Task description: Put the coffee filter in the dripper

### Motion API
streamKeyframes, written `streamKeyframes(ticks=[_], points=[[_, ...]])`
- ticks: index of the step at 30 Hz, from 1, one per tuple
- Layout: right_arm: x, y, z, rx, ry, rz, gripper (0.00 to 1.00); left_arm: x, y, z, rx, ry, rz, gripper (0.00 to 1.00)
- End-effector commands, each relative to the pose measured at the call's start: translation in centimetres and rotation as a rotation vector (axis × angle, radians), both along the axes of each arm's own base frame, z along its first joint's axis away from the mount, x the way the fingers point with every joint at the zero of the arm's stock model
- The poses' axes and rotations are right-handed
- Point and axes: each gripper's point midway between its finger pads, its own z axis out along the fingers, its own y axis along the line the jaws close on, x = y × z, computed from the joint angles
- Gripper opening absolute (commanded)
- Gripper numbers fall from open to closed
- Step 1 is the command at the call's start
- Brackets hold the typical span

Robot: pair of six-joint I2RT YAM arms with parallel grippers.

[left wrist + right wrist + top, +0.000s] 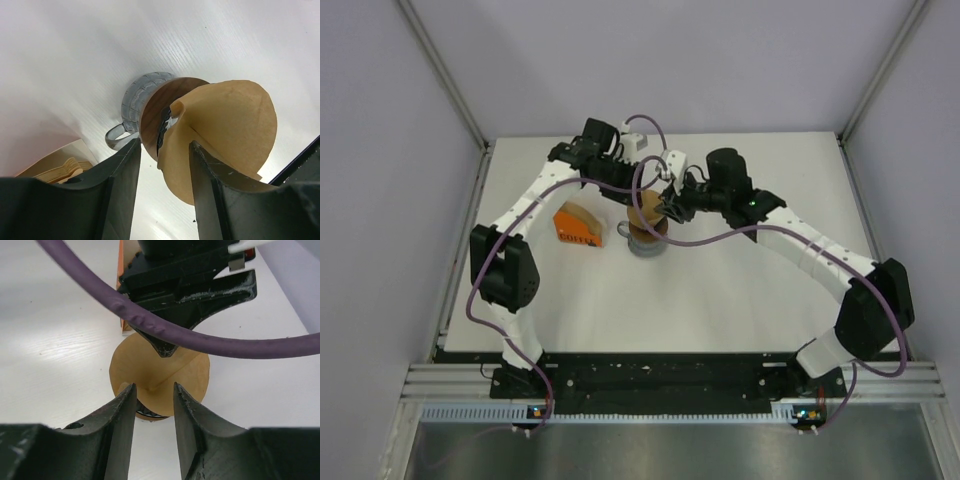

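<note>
A: Where is the coffee filter point(649, 208) being seen?

B: It is being seen over the mouth of the grey mug point(141, 95), overlapping its brown rim, near the middle of the table point(740, 300). An orange pack point(577, 228) is lying near the mug, on its left.

A: And the dripper?

B: It is not being made out apart from the mug. Only a dark edge is being glimpsed between the paper and the brown rim.

A: How are the jaws being held?

B: The left gripper point(164, 145) is being held with its jaws apart, the filter's curled edge showing just beyond the gap. The right gripper point(154, 387) is being held with a narrower gap between its fingers, and the filter's lower edge is being seen behind that gap. Whether any finger is touching the paper cannot be told.
</note>
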Motion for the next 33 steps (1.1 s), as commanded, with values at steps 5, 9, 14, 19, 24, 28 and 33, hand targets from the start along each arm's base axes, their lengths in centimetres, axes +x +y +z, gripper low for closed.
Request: streamKeyframes(ticks=[5, 9, 14, 19, 24, 28, 33], points=[[3.7, 0.3, -1.6, 0.006, 0.074, -0.162, 0.32, 0.3, 0.4, 4.4, -0.027, -0.109, -0.003, 0.49], [3.9, 0.5, -3.3, -0.024, 0.097, -0.161, 0.3, 0.4, 0.9, 3.5, -0.006, -0.094, 0.012, 0.49], [3.3, 0.6, -4.9, -0.065, 0.11, -0.137, 0.3, 0.2, 1.2, 2.3, 0.015, -0.082, 0.014, 0.49], [3.0, 0.7, -6.2, -0.098, 0.134, -0.126, 0.29, 0.1, 1.3, 1.3, 0.027, -0.066, 0.014, 0.48], [2.9, 0.5, -7.8, -0.139, 0.163, -0.127, 0.29, -0.1, 1.3, 0.8, 0.03, -0.056, 0.013, 0.48], [2.8, 0.6, -8.2, -0.146, 0.171, -0.118, 0.3, 0.0, 1.2, 0.9, 0.02, -0.056, 0.011, 0.47], [2.7, 1.3, -7.9, -0.151, 0.156, -0.095, 0.31, 0.0, 1.0, 0.9, 0.016, -0.053, 0.009, 0.46]])
